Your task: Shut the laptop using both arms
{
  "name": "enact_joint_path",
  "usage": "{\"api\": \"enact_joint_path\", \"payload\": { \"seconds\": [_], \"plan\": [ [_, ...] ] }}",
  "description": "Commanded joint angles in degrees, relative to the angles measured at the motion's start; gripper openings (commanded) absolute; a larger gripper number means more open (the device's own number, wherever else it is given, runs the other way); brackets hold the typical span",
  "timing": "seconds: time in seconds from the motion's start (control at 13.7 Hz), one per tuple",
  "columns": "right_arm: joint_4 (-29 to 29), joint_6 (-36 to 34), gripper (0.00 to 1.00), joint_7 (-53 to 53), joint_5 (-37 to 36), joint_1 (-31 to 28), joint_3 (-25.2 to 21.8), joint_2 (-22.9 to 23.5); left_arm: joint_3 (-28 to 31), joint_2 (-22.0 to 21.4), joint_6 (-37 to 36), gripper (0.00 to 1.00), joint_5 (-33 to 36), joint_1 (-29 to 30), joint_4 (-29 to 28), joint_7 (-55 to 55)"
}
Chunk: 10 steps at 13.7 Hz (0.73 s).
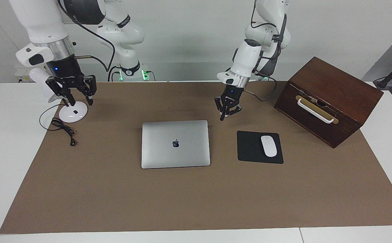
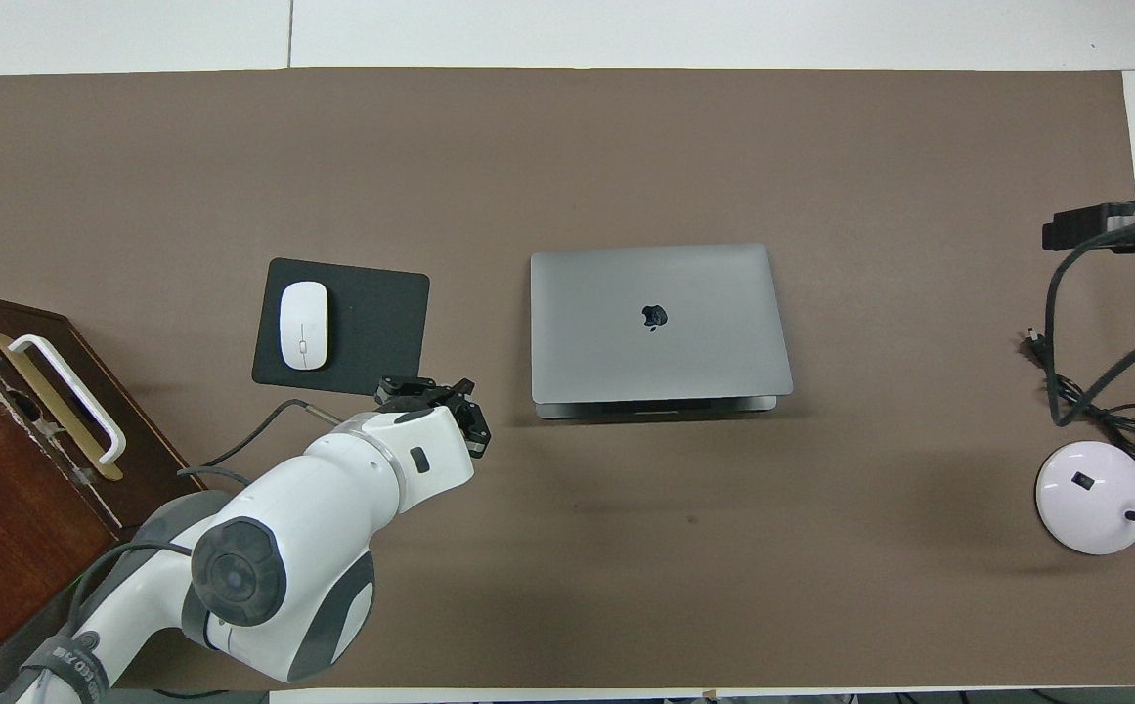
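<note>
The silver-grey laptop (image 1: 175, 144) (image 2: 660, 318) lies closed and flat in the middle of the brown mat, logo up. My left gripper (image 1: 222, 118) (image 2: 435, 396) hangs shut in the air just off the laptop's corner that is toward the left arm's end and the robots, touching nothing. My right gripper (image 1: 79, 101) is raised over the mat's edge by the lamp base, well clear of the laptop. Its fingers are spread open and hold nothing. In the overhead view only a bit of the right arm's wrist shows at the edge.
A black mouse pad (image 1: 250, 148) with a white mouse (image 1: 269, 145) lies beside the laptop toward the left arm's end. A brown wooden box (image 1: 331, 98) stands past it. A white desk lamp (image 1: 71, 113) and its cord (image 1: 62, 130) sit at the right arm's end.
</note>
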Motion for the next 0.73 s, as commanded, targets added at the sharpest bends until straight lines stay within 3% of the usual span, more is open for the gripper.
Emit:
{"api": "enact_joint_path", "payload": {
  "seconds": [0.0, 0.29, 0.66],
  "plan": [
    [-0.35, -1.90, 1.00, -1.46, -0.75, -2.78, 0.69, -1.43, -0.20, -6.53, -11.85, 0.00, 0.23, 3.38, 1.35, 0.24],
    [-0.53, -5.67, 1.00, -0.76, -0.49, -3.23, 0.69, -1.95, -0.20, -9.36, -31.71, 0.00, 0.58, 10.49, 10.74, 1.99],
    [-0.97, -6.57, 1.00, -0.85, -0.58, -3.23, 0.70, -2.40, -0.28, -9.19, -47.64, 0.00, 0.67, 19.64, 21.47, 5.51]
  ]
}}
